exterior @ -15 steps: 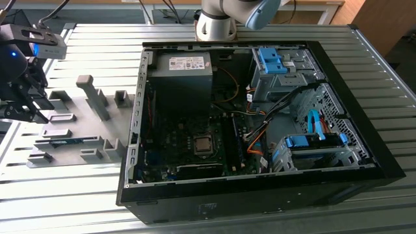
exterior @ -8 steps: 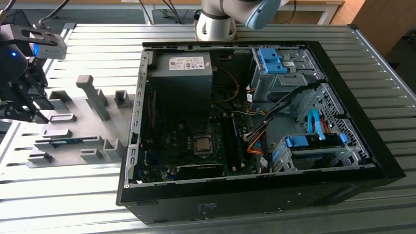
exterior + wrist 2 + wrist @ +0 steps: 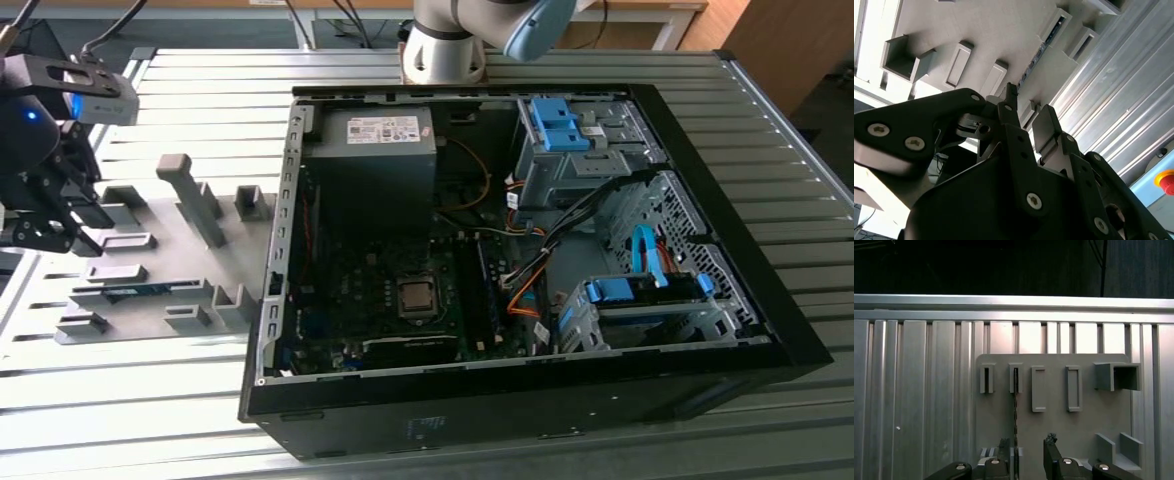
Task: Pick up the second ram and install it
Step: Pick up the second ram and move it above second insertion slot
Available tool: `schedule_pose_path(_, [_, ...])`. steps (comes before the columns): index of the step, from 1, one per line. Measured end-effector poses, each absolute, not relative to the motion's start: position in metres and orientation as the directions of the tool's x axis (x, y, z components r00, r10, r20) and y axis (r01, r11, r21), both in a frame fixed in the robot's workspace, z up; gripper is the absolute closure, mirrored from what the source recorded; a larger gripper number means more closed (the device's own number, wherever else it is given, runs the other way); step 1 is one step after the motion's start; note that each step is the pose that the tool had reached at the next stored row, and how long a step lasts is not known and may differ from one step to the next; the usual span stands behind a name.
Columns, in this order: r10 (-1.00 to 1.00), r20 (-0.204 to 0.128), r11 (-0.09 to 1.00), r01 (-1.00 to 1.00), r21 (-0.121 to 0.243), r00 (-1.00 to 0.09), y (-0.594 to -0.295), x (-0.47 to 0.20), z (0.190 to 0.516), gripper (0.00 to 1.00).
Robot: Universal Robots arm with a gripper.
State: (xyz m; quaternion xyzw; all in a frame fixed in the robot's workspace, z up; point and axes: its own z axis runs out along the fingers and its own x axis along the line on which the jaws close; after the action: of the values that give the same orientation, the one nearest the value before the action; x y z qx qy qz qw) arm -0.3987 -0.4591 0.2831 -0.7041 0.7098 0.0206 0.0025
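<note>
From the exterior view we looked down at a slant, from well back, over the ribbed table (image 3: pixel 147 420), the open computer case (image 3: pixel 534 230) and, at the exterior view's left, the holder plate (image 3: pixel 147 262) under the gripper (image 3: pixel 47 228). The first wrist view faced squarely onto the holder plate (image 3: pixel 1054 430) past the gripper (image 3: pixel 1026 444). The second wrist view looked obliquely along the gripper (image 3: pixel 1026 102), closer, at the holder plate (image 3: pixel 979 30). All three views shared that plate.
</note>
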Motion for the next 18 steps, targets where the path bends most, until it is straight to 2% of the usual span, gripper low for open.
schedule_pose_path(18, [-1.000, -0.030, 0.008, -1.000, 0.018, -0.008, -0.4599, -0.3988, 0.2737, 0.60])
